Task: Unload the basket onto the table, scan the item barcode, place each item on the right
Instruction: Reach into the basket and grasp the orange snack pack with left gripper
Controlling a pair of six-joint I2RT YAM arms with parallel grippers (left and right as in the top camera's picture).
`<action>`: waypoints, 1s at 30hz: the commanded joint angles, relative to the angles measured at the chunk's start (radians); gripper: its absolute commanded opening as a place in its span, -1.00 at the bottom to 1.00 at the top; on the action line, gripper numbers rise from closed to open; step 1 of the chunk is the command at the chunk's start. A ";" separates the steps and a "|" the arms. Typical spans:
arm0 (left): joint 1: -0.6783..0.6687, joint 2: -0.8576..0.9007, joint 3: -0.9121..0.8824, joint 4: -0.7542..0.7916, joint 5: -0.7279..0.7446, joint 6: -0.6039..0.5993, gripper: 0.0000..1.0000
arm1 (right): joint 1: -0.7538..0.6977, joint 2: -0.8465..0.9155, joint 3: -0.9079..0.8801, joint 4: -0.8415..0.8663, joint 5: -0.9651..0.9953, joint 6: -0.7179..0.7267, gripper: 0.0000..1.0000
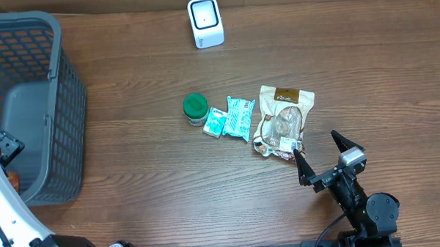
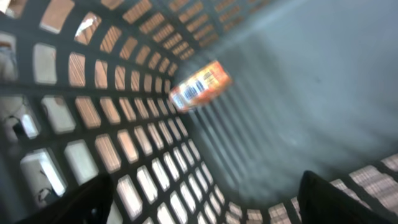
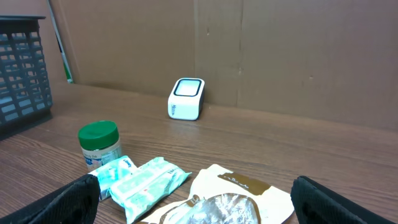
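The white barcode scanner (image 1: 205, 21) stands at the table's far edge, and it also shows upright in the right wrist view (image 3: 186, 98). My left gripper (image 2: 208, 211) hangs inside the grey basket (image 1: 58, 107), open, with nothing between its fingers. A small orange item with a barcode (image 2: 200, 86) lies blurred against the basket's wall, apart from the fingers. My right gripper (image 1: 318, 149) is open near the front right, just short of a white and brown pouch (image 1: 282, 121). The pouch (image 3: 236, 199) lies flat between and beyond the fingers.
A green-lidded jar (image 1: 195, 108) and two teal packets (image 1: 215, 122) (image 1: 240, 118) lie in a row left of the pouch. The basket takes up the left end of the table. A cardboard wall (image 3: 280, 50) stands behind the scanner.
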 commanded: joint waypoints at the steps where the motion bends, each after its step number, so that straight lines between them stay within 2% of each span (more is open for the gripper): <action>1: 0.016 0.008 -0.072 0.087 -0.071 0.066 0.60 | -0.002 -0.008 -0.010 0.005 0.006 0.004 1.00; 5: 0.019 0.010 -0.169 0.216 -0.069 0.192 0.75 | -0.002 -0.008 -0.010 0.005 0.006 0.004 1.00; 8: 0.019 0.014 -0.246 0.305 -0.043 0.339 0.74 | -0.002 -0.008 -0.010 0.005 0.006 0.004 1.00; 12: 0.021 0.035 -0.340 0.414 -0.040 0.439 0.73 | -0.002 -0.008 -0.010 0.005 0.006 0.004 1.00; 18: 0.021 0.073 -0.381 0.520 -0.035 0.458 0.74 | -0.002 -0.008 -0.010 0.005 0.006 0.004 1.00; 22: 0.024 0.116 -0.381 0.552 0.008 0.545 0.72 | -0.002 -0.008 -0.010 0.005 0.006 0.004 1.00; 27: 0.034 0.207 -0.381 0.579 0.019 0.562 0.73 | -0.002 -0.008 -0.010 0.005 0.006 0.004 1.00; 30: 0.042 0.247 -0.381 0.605 0.000 0.561 0.99 | -0.002 -0.008 -0.010 0.005 0.006 0.004 1.00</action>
